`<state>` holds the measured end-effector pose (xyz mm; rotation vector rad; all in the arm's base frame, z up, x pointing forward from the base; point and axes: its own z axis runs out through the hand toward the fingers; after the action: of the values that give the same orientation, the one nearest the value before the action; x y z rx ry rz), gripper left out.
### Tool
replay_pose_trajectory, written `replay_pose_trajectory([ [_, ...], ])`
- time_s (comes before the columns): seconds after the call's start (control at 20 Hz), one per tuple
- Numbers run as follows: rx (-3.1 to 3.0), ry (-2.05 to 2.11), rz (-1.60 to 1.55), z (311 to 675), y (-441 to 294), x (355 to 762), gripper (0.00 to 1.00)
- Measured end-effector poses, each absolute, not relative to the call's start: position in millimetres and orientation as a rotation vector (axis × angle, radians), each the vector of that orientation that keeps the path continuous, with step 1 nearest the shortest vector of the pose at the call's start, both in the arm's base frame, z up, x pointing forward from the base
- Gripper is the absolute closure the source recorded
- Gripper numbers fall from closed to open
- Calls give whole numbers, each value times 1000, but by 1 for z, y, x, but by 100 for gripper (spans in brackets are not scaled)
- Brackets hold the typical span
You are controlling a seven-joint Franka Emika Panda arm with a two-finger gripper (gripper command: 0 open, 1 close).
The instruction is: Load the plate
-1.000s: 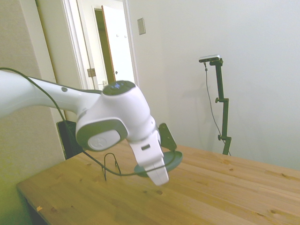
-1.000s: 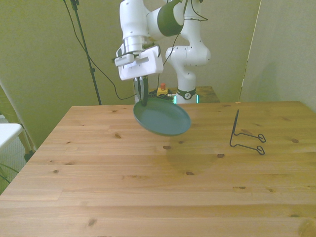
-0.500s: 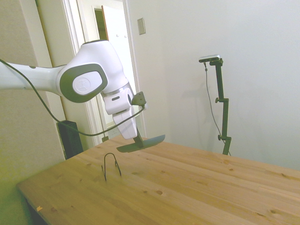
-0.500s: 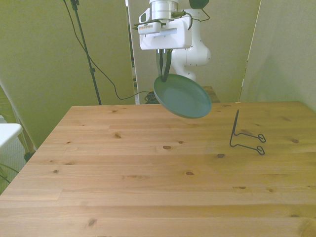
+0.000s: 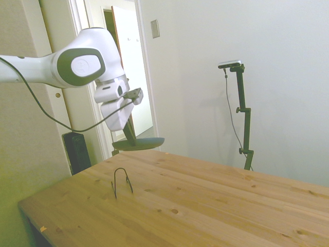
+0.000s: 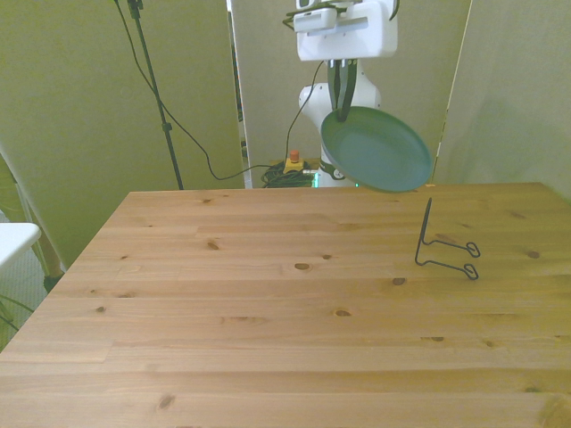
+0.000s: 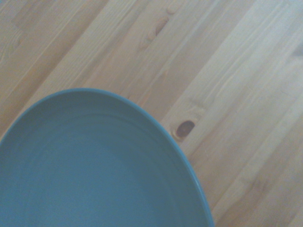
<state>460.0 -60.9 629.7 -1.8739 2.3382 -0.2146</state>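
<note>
The gripper, fingers clamped on the rim of the round grey-green plate held aloft upper right of centre, should tilt it upright, then lower it squarely into the thin black wire stand on the wooden worktop.

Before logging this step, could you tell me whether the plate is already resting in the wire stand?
No, the plate hangs in the gripper above the table, apart from the wire stand.
</note>
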Motion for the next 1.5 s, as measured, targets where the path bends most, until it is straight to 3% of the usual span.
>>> replay_pose_trajectory([
  [0.35,-1887,2518,-136,650,1,490,100],
  [1.05,-2116,2611,-27,619,91,552,100],
  [1.5,-2190,2658,-5,610,100,579,100],
])
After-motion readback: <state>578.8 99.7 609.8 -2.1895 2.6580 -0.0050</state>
